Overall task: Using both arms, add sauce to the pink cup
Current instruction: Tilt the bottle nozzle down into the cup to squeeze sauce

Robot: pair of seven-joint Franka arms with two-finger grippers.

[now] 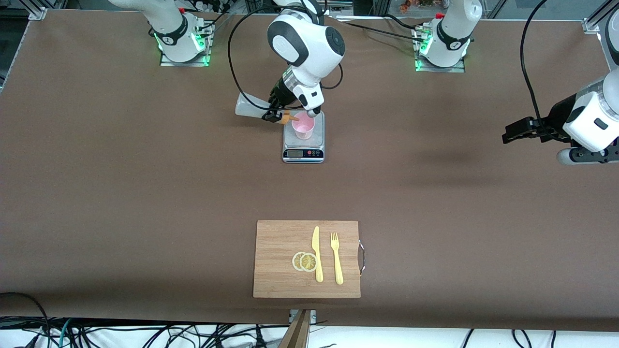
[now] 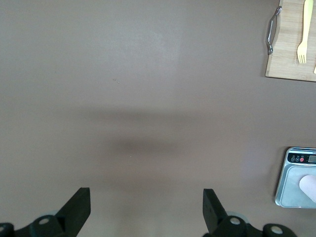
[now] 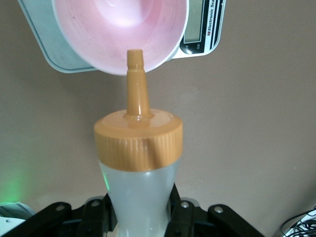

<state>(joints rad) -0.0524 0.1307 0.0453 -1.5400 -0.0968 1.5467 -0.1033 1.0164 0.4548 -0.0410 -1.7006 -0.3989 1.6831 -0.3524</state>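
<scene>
My right gripper (image 1: 273, 109) is shut on the sauce bottle (image 1: 251, 106), a translucent whitish squeeze bottle held tilted almost flat. Its orange nozzle (image 1: 290, 117) points at the rim of the pink cup (image 1: 303, 126). In the right wrist view the fingers clamp the bottle's body (image 3: 138, 197), and the orange nozzle tip (image 3: 135, 59) sits at the edge of the cup's mouth (image 3: 121, 34). The cup stands on a small scale (image 1: 303, 145). My left gripper (image 1: 512, 131) is open and empty, up in the air over bare table at the left arm's end; it waits there (image 2: 146, 207).
A wooden cutting board (image 1: 280, 270) lies near the front camera, with a yellow knife (image 1: 316, 253), a yellow fork (image 1: 336, 258) and two lemon slices (image 1: 304, 261) on it. Two arm bases with green lights (image 1: 184, 41) stand along the table's edge by the robots. The left wrist view shows the scale's edge (image 2: 296, 182).
</scene>
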